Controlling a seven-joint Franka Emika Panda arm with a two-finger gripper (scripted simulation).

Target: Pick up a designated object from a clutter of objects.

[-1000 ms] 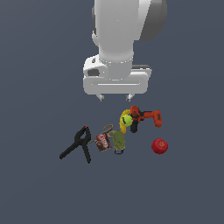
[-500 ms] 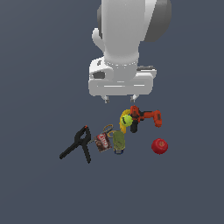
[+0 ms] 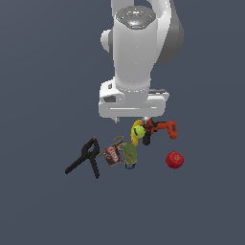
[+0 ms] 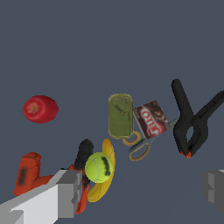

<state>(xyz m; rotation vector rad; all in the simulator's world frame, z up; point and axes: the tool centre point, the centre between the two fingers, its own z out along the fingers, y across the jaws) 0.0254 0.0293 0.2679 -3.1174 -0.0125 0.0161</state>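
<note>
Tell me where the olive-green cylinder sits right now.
In the exterior view, the olive-green cylinder lies mid-pile, beside the brown-red box on that view's left, with the yellow-green ball just beyond it.

"What is the arm doing?"

"The big white arm is hanging straight down, with its wide wrist block pointing at the floor."

"And the gripper?"

"It is holding its two grey fingers wide apart. It is gripping nothing, and it is touching nothing. It is hanging up in the air."
</note>
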